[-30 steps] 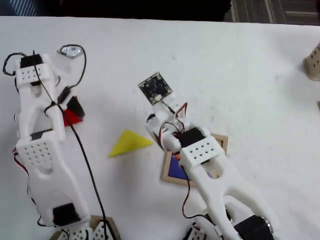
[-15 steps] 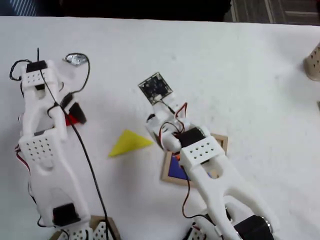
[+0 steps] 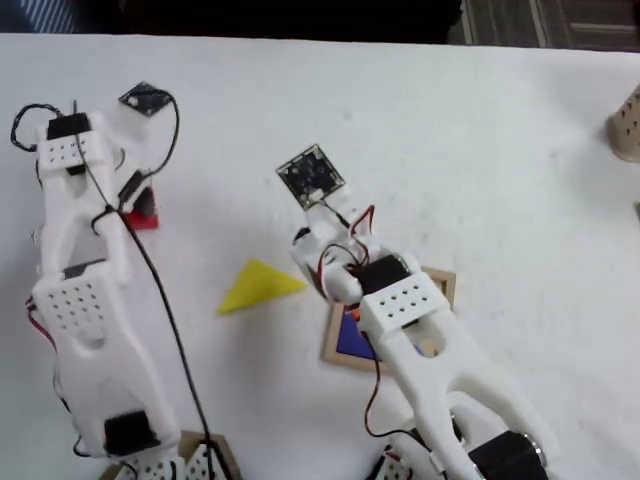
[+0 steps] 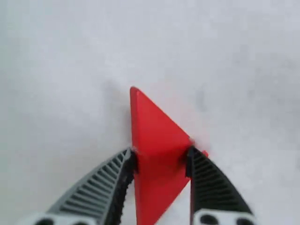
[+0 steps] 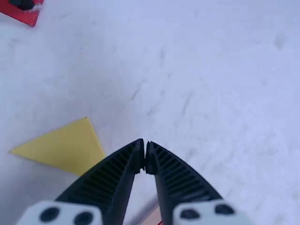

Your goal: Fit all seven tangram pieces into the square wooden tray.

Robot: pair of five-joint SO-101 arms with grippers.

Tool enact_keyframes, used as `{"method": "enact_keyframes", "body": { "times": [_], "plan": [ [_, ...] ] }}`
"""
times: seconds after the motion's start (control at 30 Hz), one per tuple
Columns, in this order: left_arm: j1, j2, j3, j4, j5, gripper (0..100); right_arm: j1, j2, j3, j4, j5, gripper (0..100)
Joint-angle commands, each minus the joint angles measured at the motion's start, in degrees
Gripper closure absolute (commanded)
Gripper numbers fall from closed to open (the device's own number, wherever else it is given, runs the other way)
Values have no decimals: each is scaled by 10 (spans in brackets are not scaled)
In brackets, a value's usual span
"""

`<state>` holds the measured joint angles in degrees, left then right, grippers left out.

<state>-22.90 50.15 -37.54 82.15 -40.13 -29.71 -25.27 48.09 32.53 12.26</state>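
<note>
A red triangle lies on the white table, and my left gripper is shut on it, one finger on each side. From above, the red triangle peeks out beside the left arm at the table's left. A yellow triangle lies flat in the middle, also the yellow triangle just beside my right gripper, which is shut on nothing. The square wooden tray sits mostly under the right arm, with a blue piece and a bit of orange inside.
A perforated tan object stands at the table's right edge. The far half of the white table is open surface. Cables run along the left arm.
The left arm shifted and its wrist turned; the red triangle now shows a little higher on the table beside it. The right arm, yellow triangle and tray have not moved.
</note>
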Motion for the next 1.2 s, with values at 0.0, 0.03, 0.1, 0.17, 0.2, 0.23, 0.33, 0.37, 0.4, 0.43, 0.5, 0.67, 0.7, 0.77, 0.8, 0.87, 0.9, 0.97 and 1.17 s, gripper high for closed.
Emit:
{"method": "enact_keyframes", "body": {
  "times": [0.0,0.03,0.1,0.17,0.2,0.23,0.33,0.37,0.4,0.43,0.5,0.67,0.7,0.77,0.8,0.87,0.9,0.97,1.17],
  "plan": [
    [0,13,22,-21,-8,902,-5,0,-3,-8,6,978],
    [0,13,22,-21,-5,902,-5,0,-3,-8,6,978],
    [0,11,22,-21,2,902,-5,0,-3,-8,6,978],
    [0,7,22,-21,10,902,-5,0,-3,-8,6,978],
    [0,7,20,-19,13,902,-5,0,-3,-8,6,978],
    [0,7,17,-11,18,902,-5,0,-3,-8,6,978],
    [2,0,12,18,24,902,-5,0,-3,-9,6,978],
    [2,-7,5,33,24,902,-5,0,-3,-9,6,978],
    [2,-14,-1,49,24,902,-5,0,-3,-9,6,978],
    [2,-22,-11,69,25,902,-5,0,-3,-9,6,978],
    [2,-37,-33,113,25,903,-5,0,-3,-10,6,978],
    [2,-63,-83,200,25,927,-3,0,-3,-10,5,978],
    [2,-66,-84,201,29,927,-2,0,-3,-10,5,978],
    [0,-67,-84,201,60,927,-2,0,-3,-10,5,978],
    [0,-66,-84,201,72,927,-2,0,-3,-10,5,978],
    [1,-63,-84,201,80,927,-2,0,-3,-10,5,978],
    [2,-62,-84,201,81,927,-2,0,-3,-9,6,978],
    [2,-62,-84,201,84,927,-2,0,-3,-9,6,978],
    [15,-67,-44,201,84,927,-2,-1,-3,-9,6,978]
  ]
}}
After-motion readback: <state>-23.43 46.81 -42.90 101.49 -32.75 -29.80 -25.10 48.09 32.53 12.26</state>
